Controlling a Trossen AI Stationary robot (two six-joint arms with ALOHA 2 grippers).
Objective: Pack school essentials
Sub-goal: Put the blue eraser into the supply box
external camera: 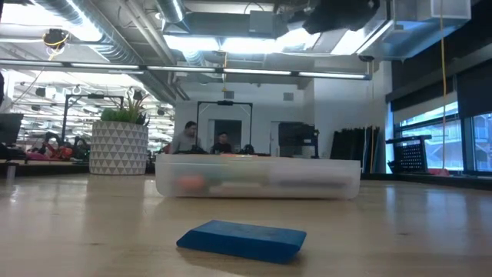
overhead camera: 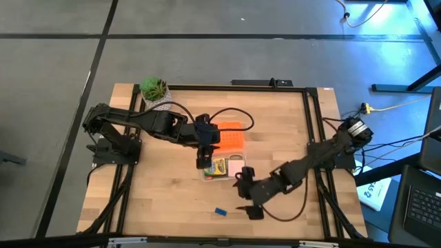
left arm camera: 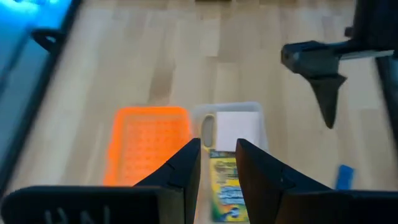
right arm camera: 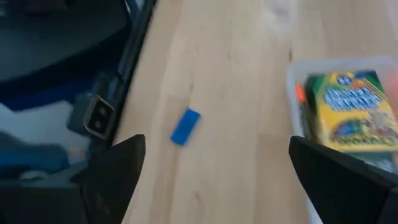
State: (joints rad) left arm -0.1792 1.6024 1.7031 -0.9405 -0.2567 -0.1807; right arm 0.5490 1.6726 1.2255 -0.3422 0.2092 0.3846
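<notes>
A clear box (overhead camera: 222, 169) sits mid-table with the yellow-green crayon box (left arm camera: 225, 186) and pink square pad (left arm camera: 237, 127) inside. The tiny blue block (right arm camera: 185, 127) lies flat on the wood nearer the near edge, and shows close up in the low view (external camera: 242, 238). My left gripper (left arm camera: 219, 152) hovers over the clear box, pointing down with a narrow gap between its fingers and nothing in it. My right gripper (right arm camera: 217, 168) is wide open above the table, between the clear box (right arm camera: 298, 93) and the blue block (overhead camera: 220, 212). I cannot make out scissors or pencils.
The orange lid (overhead camera: 231, 134) lies flat beside the clear box on its far side. A small potted plant (overhead camera: 153, 89) stands at the far left corner. Bare wood lies around the blue block. People sit in the room beyond the table.
</notes>
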